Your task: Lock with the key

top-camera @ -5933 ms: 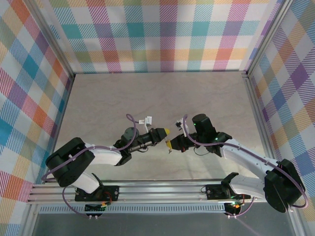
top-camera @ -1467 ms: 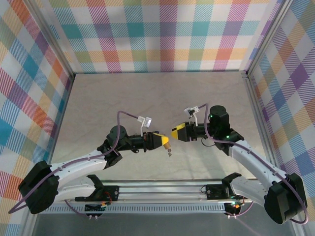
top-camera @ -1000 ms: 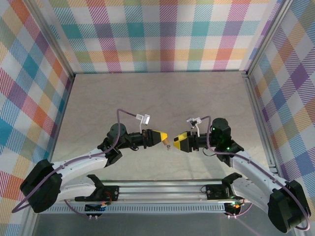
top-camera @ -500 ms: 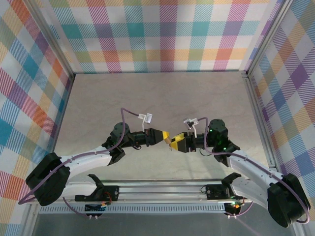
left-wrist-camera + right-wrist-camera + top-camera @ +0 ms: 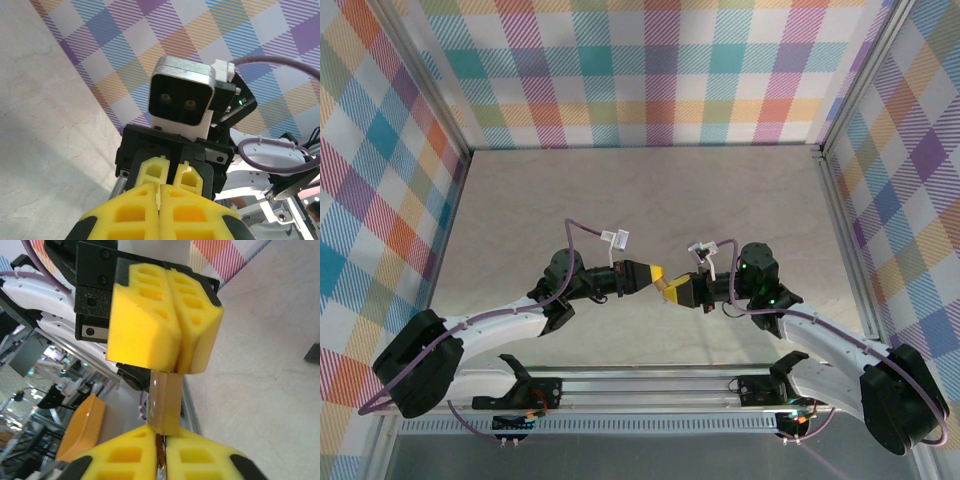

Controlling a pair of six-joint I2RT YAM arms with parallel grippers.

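The pale, marbled worktop point(image 5: 620, 200) carries two black-and-white arms, the left arm point(image 5: 500, 325) and the right arm point(image 5: 830, 335), which meet nose to nose just below the centre of the overhead frame. The left claw point(image 5: 654, 272), with blocky yellow pads, is pinched fully together, and the right claw point(image 5: 680, 291), padded the same, is likewise pressed closed. Bridging them, clear of the worktop, is a small brass-brown block. In the right wrist view it runs from the seam of the left pads at the top into the seam of the right pads at the bottom, so each claw grips one end. I cannot tell whether it is lock body, key, or both joined.

The step looks like turning the key. One claw should hold steady while the other rolls about the piece's long axis, both kept in line so nothing binds or slips.

Count: one worktop, two arms, two claws, one brass-brown piece.
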